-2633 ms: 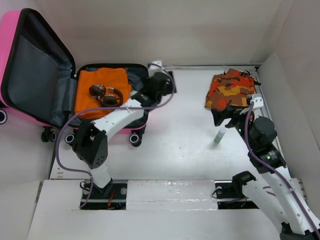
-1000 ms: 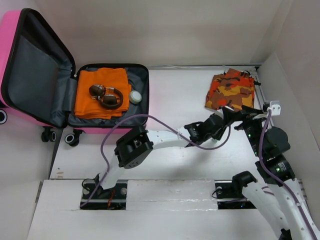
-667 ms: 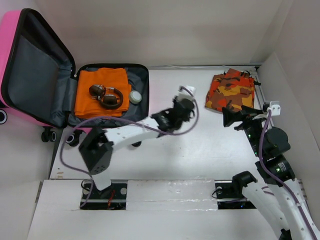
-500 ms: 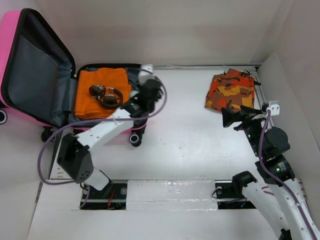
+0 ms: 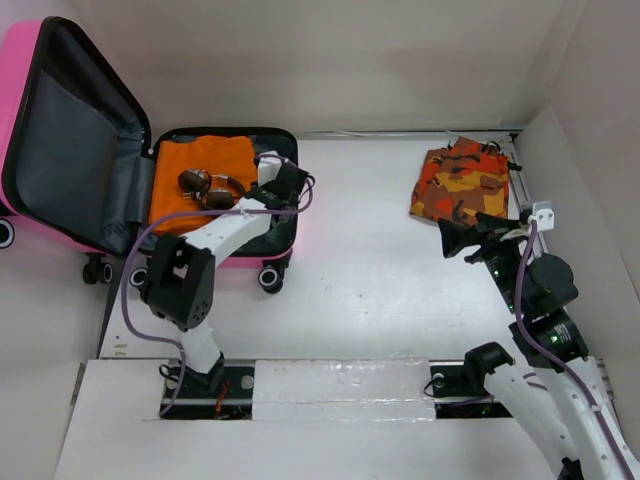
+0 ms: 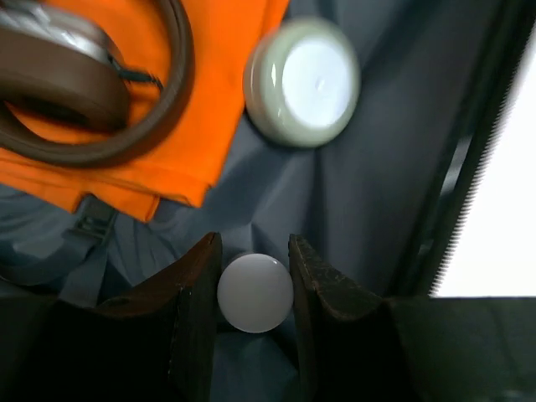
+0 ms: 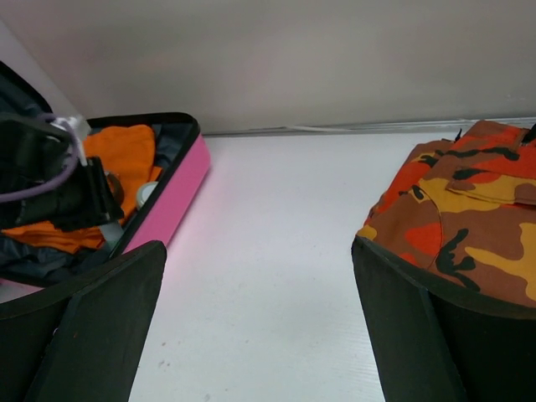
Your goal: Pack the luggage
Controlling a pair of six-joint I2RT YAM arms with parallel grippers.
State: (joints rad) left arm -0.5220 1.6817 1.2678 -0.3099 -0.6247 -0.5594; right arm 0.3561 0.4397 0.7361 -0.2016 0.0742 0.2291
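My left fingers [image 5: 280,183]: closed partway, pinching a white round-topped item [image 6: 255,293] from both sides.
Luggage [image 5: 18,90]: pink and open. Its grey-lined half lies directly under my left fingers, well to the left of my right ones.
Ahead of left fingers: pale round tin [image 6: 301,82]; orange cloth [image 6: 226,126] and brown headphones [image 6: 59,84] further left.
My right fingers [image 5: 458,235]: spread wide, empty, over the bench [image 7: 276,251].
Just ahead of them: camouflage garment [image 7: 469,218].

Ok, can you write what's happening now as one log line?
left fingers: shut on white round item, over luggage lining | right fingers: open, empty, near camouflage cloth | luggage: open, orange cloth, headphones inside
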